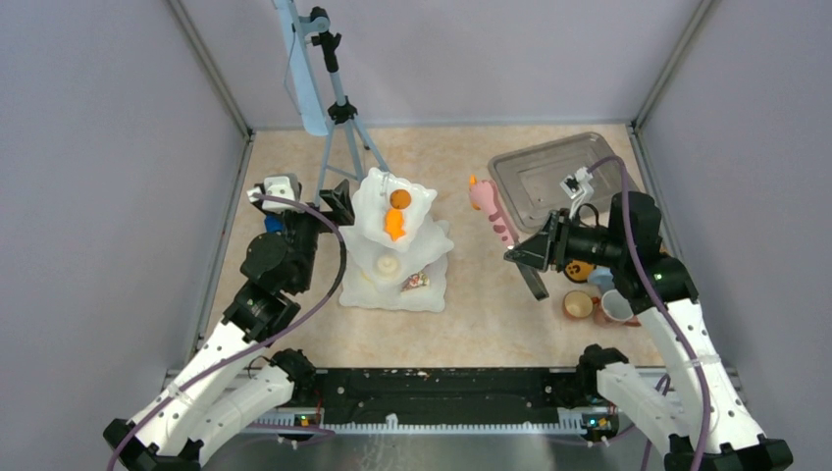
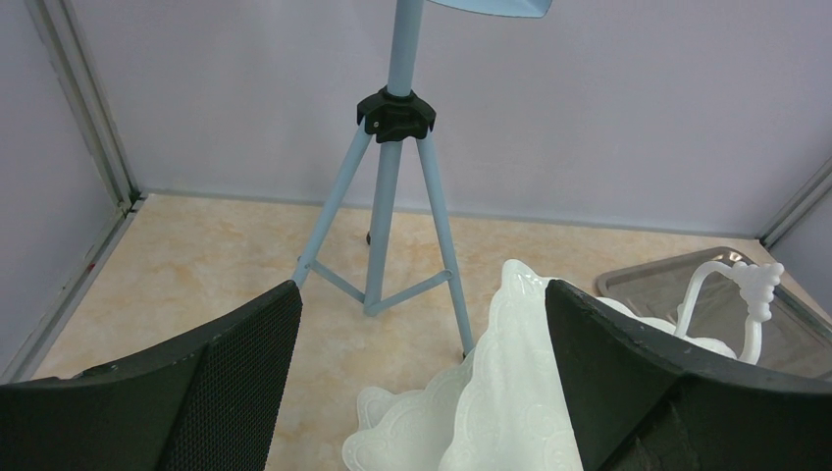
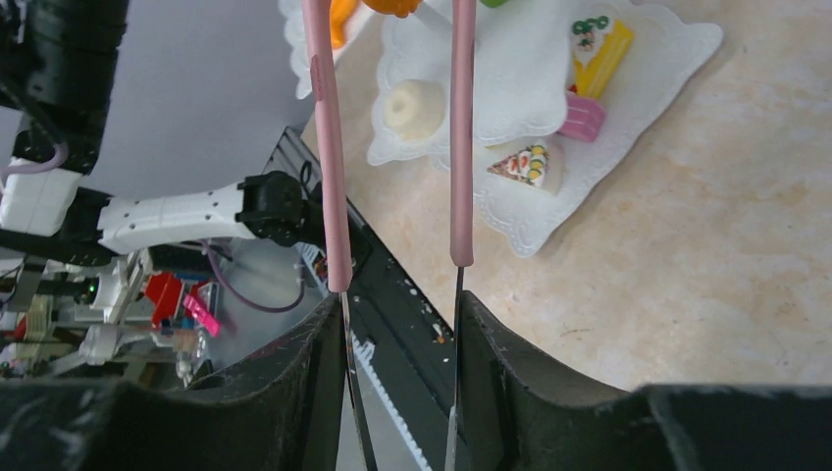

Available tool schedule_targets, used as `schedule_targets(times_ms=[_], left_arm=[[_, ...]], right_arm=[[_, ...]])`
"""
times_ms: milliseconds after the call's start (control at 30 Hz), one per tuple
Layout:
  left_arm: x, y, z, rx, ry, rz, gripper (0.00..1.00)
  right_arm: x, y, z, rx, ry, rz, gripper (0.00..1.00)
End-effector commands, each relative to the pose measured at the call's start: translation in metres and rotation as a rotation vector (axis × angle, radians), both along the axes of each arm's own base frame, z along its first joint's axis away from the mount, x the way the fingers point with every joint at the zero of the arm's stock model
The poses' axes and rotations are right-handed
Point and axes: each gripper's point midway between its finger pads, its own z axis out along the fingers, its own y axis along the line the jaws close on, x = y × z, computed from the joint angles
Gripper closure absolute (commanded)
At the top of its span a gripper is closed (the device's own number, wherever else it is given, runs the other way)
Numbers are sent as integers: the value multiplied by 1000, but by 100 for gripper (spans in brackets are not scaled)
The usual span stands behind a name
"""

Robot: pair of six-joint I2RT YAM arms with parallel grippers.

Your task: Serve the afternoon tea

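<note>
A white tiered stand (image 1: 435, 238) holds orange pastries (image 1: 394, 222) on its top tier. A cream pastry (image 1: 389, 264) and a cake slice (image 1: 415, 282) lie lower down; both also show in the right wrist view, the cream pastry (image 3: 410, 106) and the slice (image 3: 525, 165). My right gripper (image 1: 521, 255) is shut on the pink tongs (image 1: 493, 212), held in the air right of the stand, with a small orange bit at their tip. An orange-brown mug (image 1: 578, 305) and a whitish-pink mug (image 1: 617, 307) stand under my right arm. My left gripper (image 1: 338, 201) is open at the stand's left edge (image 2: 510, 392).
A metal tray (image 1: 549, 173) lies at the back right. A blue tripod (image 1: 338, 108) stands behind the stand, close ahead of my left fingers (image 2: 235, 383). A blue toy (image 1: 273, 224) sits by my left arm. Grey walls close in on three sides.
</note>
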Motion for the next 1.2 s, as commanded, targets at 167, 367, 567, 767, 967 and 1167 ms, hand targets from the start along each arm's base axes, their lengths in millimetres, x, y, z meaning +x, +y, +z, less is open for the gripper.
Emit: schedule_targets(times_ms=[167, 367, 567, 767, 967, 1167], left_arm=[[1, 9, 14, -5, -37, 45, 1], [0, 14, 15, -2, -41, 68, 1], [-4, 23, 18, -17, -49, 103, 1], [-10, 37, 20, -45, -56, 159, 1], [-10, 37, 21, -46, -57, 159, 1], [-9, 36, 20, -46, -57, 153, 1]], right_arm=[[-23, 56, 53, 64, -102, 202, 99], [-32, 113, 55, 36, -117, 297, 100], [-31, 152, 55, 8, -121, 326, 100], [-24, 175, 56, -10, -125, 314, 100], [-12, 185, 38, -118, -107, 256, 100], [-6, 185, 31, -192, -117, 203, 99]])
